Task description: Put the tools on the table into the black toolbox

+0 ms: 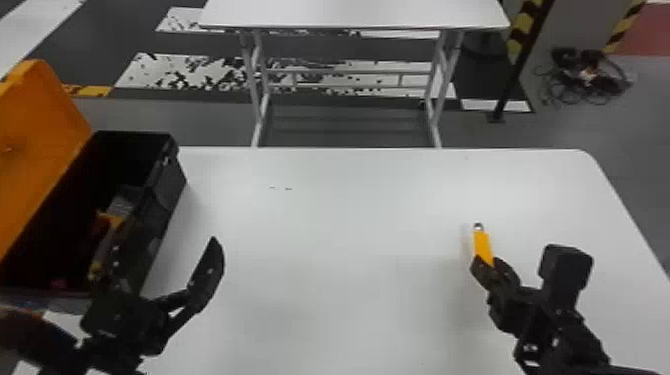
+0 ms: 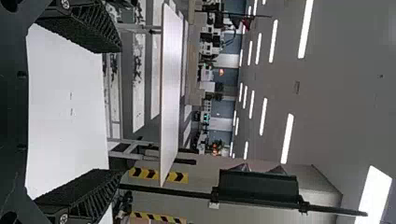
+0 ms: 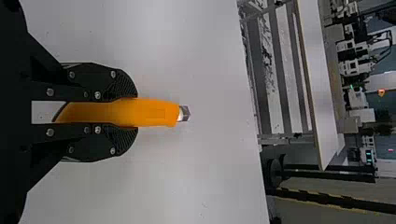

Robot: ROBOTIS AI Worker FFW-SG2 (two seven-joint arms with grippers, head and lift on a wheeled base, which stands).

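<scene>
On the right of the white table, my right gripper (image 1: 491, 272) is shut on an orange-handled tool (image 1: 482, 246) with a short metal tip. In the right wrist view the orange tool (image 3: 156, 112) lies between the two black fingers of my right gripper (image 3: 133, 112), its metal end pointing away from them. My left gripper (image 1: 194, 294) is beside the toolbox, and in the left wrist view my left gripper (image 2: 112, 112) has its fingers wide apart with nothing between them. The black toolbox (image 1: 167, 199), its orange lid (image 1: 40, 134) raised, stands at the left and holds some tools.
The white table (image 1: 339, 224) has its far edge beyond both grippers. Another white table (image 1: 354, 14) stands farther off across the floor. A tangle of cables (image 1: 586, 77) lies on the floor at the back right.
</scene>
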